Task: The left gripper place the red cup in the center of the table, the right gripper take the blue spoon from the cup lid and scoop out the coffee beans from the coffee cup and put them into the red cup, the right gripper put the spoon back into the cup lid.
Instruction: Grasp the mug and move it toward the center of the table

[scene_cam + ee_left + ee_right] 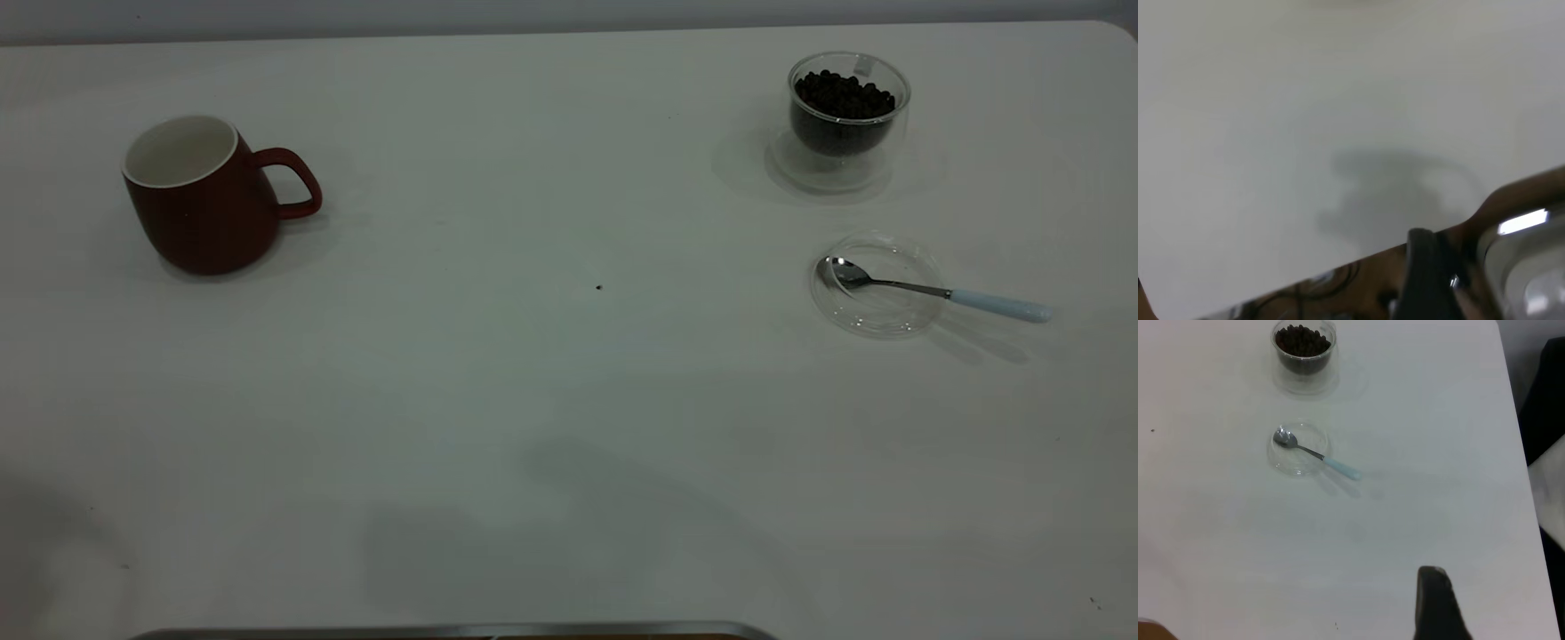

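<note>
Judging from how things lie, you have the whole task ahead of you — no step shows as done. The red cup point(203, 197) stands upright at the left side of the table point(533, 400), handle turned toward the middle, well apart from the centre where it belongs, and its white inside looks empty. Over on the right, the coffee cup point(845, 120) sits toward the far edge, heaped with coffee beans point(843, 96). Just nearer than it lies the cup lid point(876, 284), with the blue spoon point(942, 292) resting in it: bowl inside the lid, pale handle reaching out over the rim to the right.

Neither arm appears in the exterior view. In the left wrist view you get only a dark piece of the left gripper point(1428, 277) near the table's edge, far from the cup, and I cannot tell how it is set. The right gripper point(1438, 603) shows as a single dark shape well short of the spoon — again, I cannot tell its state.

Your first move is the left arm's reach for the red cup.
</note>
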Robot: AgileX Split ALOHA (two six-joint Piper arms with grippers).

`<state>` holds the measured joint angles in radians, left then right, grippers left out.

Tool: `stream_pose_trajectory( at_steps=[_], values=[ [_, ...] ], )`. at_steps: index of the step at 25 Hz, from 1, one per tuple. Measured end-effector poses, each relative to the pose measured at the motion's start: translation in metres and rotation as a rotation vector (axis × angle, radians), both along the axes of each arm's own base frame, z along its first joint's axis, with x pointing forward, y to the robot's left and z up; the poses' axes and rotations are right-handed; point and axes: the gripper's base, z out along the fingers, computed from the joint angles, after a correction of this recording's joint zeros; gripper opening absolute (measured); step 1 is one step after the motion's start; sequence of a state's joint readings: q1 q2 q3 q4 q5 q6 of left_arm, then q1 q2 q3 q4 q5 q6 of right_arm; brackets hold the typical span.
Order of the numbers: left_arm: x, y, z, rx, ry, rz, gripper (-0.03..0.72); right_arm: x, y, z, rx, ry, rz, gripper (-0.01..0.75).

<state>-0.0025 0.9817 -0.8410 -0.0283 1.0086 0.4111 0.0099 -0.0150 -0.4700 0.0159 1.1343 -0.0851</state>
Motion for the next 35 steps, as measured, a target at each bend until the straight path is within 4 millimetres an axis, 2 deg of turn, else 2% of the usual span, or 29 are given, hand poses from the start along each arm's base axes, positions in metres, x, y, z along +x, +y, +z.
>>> stream_pose_trajectory(
  at_steps=[7, 12, 16, 21, 26, 35],
  values=[
    [0.076, 0.000, -0.024, 0.085, 0.072, -0.244, 0.587, 0.000, 0.000, 0.000, 0.000, 0.000, 0.000, 0.478],
    [0.129, 0.001, -0.044, 0.157, 0.021, -0.387, 0.587, 0.000, 0.000, 0.000, 0.000, 0.000, 0.000, 0.478],
    [0.163, 0.003, -0.071, 0.216, 0.052, -0.498, 0.587, 0.000, 0.000, 0.000, 0.000, 0.000, 0.000, 0.478],
    [0.188, 0.009, -0.116, 0.308, 0.160, -0.645, 0.587, 0.000, 0.000, 0.000, 0.000, 0.000, 0.000, 0.478],
    [0.206, 0.015, -0.155, 0.390, 0.198, -0.728, 0.587, 0.000, 0.000, 0.000, 0.000, 0.000, 0.000, 0.478],
    [0.232, 0.015, -0.200, 0.403, 0.206, -0.770, 0.587, 0.000, 0.000, 0.000, 0.000, 0.000, 0.000, 0.478]
  ],
)
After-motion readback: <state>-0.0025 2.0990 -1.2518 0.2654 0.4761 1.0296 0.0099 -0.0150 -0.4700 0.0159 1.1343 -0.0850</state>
